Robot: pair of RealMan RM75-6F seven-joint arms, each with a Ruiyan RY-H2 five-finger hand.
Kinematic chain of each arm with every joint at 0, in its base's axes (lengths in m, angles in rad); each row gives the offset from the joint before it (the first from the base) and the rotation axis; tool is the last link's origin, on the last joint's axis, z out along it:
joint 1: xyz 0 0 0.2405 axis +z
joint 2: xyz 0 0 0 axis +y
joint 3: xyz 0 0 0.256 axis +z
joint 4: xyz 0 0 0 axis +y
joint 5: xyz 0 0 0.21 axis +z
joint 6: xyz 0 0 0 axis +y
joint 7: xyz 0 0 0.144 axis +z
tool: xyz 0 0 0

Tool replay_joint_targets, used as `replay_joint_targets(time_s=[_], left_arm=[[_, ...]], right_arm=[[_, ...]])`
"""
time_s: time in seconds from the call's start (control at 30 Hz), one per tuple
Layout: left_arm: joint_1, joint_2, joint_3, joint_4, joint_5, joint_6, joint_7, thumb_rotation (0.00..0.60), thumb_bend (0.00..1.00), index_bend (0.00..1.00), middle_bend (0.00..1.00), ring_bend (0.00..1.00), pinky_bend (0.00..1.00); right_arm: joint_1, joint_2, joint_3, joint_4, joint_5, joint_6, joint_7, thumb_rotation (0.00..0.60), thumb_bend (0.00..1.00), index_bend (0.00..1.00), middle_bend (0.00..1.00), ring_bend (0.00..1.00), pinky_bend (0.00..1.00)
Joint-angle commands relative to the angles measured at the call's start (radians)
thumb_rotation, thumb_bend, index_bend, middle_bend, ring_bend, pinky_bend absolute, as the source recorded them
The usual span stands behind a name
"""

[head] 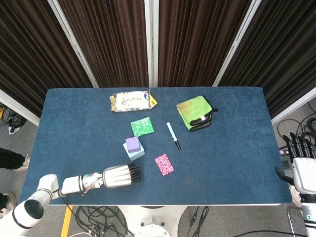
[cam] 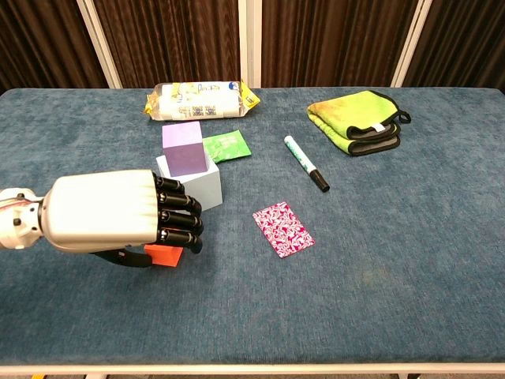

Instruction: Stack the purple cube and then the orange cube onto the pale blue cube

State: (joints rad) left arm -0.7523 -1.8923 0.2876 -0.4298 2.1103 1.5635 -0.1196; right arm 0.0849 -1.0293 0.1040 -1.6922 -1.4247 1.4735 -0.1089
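The purple cube (head: 132, 143) (cam: 183, 148) sits on top of the pale blue cube (head: 134, 153) (cam: 201, 188) left of the table's middle. In front of that stack my left hand (head: 121, 176) (cam: 118, 213) lies knuckles up, its fingers curled around the orange cube (cam: 164, 254). Only the cube's lower corner shows below the fingers in the chest view. The head view hides it under the hand. My right hand (head: 301, 160) hangs beyond the table's right edge, fingers apart and holding nothing.
A snack packet (head: 132, 100) (cam: 201, 99) lies at the back. A green card (head: 142, 127) (cam: 226, 147) lies just behind the stack. A marker (head: 173, 135) (cam: 306, 163), a pink patterned card (head: 164, 164) (cam: 283, 229) and a folded green cloth (head: 195, 112) (cam: 355, 121) lie to the right.
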Motion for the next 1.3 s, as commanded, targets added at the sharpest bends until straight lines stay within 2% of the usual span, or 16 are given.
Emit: replay_joint_targets(time_s=[0.03,0.63,1.3], left_arm=[[-0.008,0.004,0.012,0.016,0.002,0.006,-0.005,0.600,0.24,0.41,0.49,0.35,0.45],[-0.021,0.024,0.059,0.034,-0.013,-0.001,-0.013,0.600,0.24,0.42,0.48,0.35,0.45],[-0.015,0.002,0.070,0.055,-0.043,0.004,-0.040,0.600,0.24,0.42,0.51,0.35,0.45]], right_arm=[[0.001,-0.001,0.000,0.001,0.002,-0.002,-0.001,0.600,0.18,0.00,0.00,0.00,0.00],[0.005,-0.006,0.001,-0.007,0.011,-0.010,-0.021,0.600,0.18,0.00,0.00,0.00,0.00],[0.007,-0.011,0.003,0.001,0.020,-0.016,-0.019,0.600,0.18,0.00,0.00,0.00,0.00]])
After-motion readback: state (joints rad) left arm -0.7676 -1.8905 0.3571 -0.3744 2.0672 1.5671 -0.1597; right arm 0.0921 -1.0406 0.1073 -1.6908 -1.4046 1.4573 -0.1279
